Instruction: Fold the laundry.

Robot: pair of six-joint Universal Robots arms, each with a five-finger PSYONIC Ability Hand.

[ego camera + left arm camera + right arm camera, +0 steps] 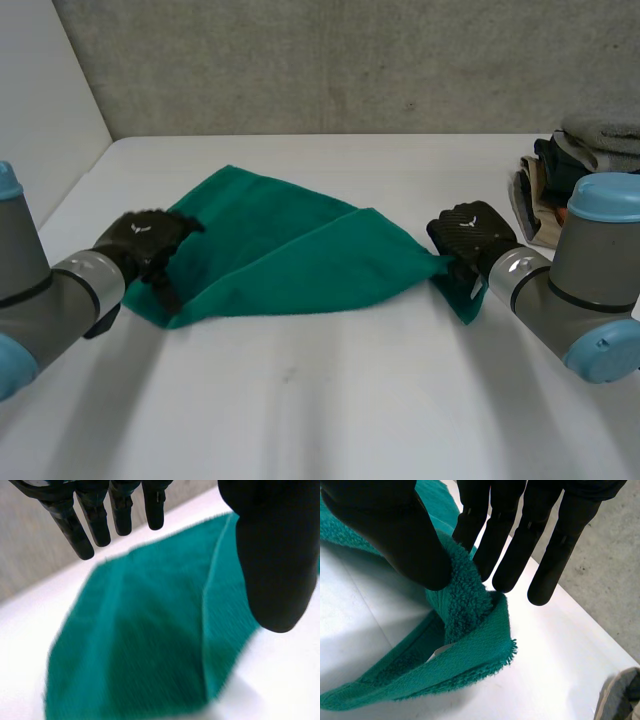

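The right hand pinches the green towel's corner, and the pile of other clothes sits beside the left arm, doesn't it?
Not quite: the right hand does pinch the green towel's corner, but the pile of other clothes sits beside the right arm, as the head view shows.

Left arm (25, 265), right arm (592, 258) — grey joints, light-blue caps, silvery wrist bands, left hand (145, 240) and right hand (472, 232) matt black, small white emblem on each back, fingers (517, 555) slim and segmented, thumbs thick.
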